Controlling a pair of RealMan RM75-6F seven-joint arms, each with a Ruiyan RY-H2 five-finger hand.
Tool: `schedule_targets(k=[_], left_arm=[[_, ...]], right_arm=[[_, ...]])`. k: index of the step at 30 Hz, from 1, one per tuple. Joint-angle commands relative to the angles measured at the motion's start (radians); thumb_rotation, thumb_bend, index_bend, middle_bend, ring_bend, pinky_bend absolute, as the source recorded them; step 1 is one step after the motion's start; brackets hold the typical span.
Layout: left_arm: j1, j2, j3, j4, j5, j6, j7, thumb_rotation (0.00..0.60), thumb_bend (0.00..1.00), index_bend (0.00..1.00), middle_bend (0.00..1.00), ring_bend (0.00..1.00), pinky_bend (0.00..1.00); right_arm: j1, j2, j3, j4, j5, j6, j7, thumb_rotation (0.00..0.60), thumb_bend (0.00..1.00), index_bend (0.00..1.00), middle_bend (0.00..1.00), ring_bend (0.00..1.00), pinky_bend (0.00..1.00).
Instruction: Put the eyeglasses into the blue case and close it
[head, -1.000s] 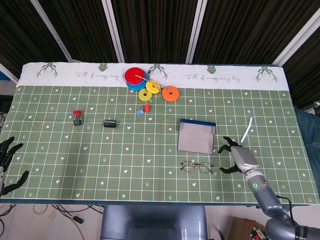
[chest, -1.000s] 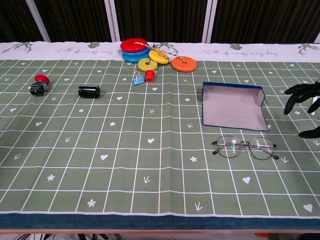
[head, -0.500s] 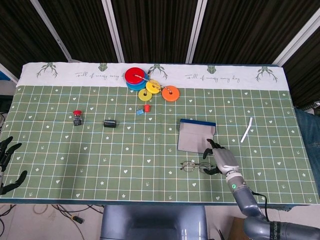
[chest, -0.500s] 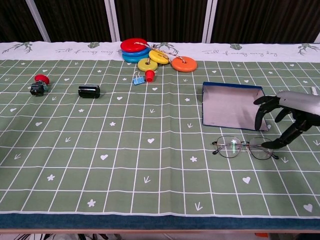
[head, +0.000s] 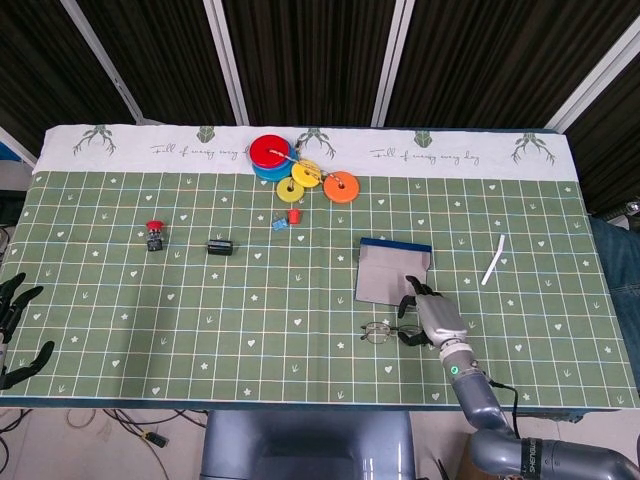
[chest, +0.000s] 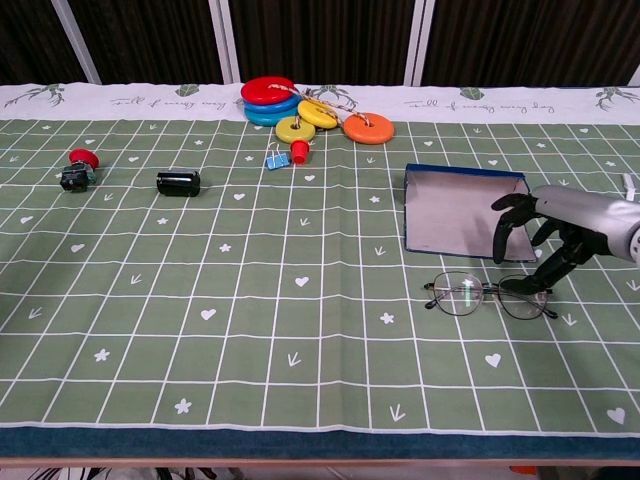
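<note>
Right now the eyeglasses (chest: 488, 296), thin wire frames with round clear lenses, lie flat on the green gridded tablecloth (chest: 250, 300), just near of the blue case (chest: 463, 212). That case sits open, a flat rectangle with a grey lining and a dark blue rim along its far edge. Over on the right, the right hand (chest: 548, 232), dark fingers on a silver metal shell, arches down over the right lens, fingers curled and parted, one fingertip reaching the frame; whether it actually grips, I cannot tell. Far left, at the near edge, the left hand (head: 15, 330) hovers with fingers spread, holding nothing. Glossy coloured discs (chest: 300, 110) cluster at the far side.
</note>
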Motion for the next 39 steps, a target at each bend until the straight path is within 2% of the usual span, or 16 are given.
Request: schedule_targets(k=[1, 17, 39], left_arm=[[0.001, 0.000, 0.000, -0.001, 0.000, 0.001, 0.001, 0.600, 0.31, 0.13, 0.00, 0.00, 0.00], [0.002, 0.001, -0.004, -0.004, -0.006, 0.000, 0.001, 0.600, 0.31, 0.13, 0.00, 0.00, 0.00], [0.002, 0.000, -0.004, -0.005, -0.004, -0.001, 0.005, 0.600, 0.31, 0.12, 0.00, 0.00, 0.00]], right_arm=[[0.004, -0.007, 0.001, 0.001, 0.009, 0.000, -0.009, 0.600, 0.35, 0.52, 0.07, 0.13, 0.22], [0.016, -0.055, 0.005, 0.035, 0.029, 0.003, -0.027, 0.600, 0.36, 0.56, 0.07, 0.13, 0.22], [0.029, -0.059, 0.006, 0.038, 0.053, -0.016, -0.045, 0.600, 0.43, 0.58, 0.07, 0.13, 0.22]])
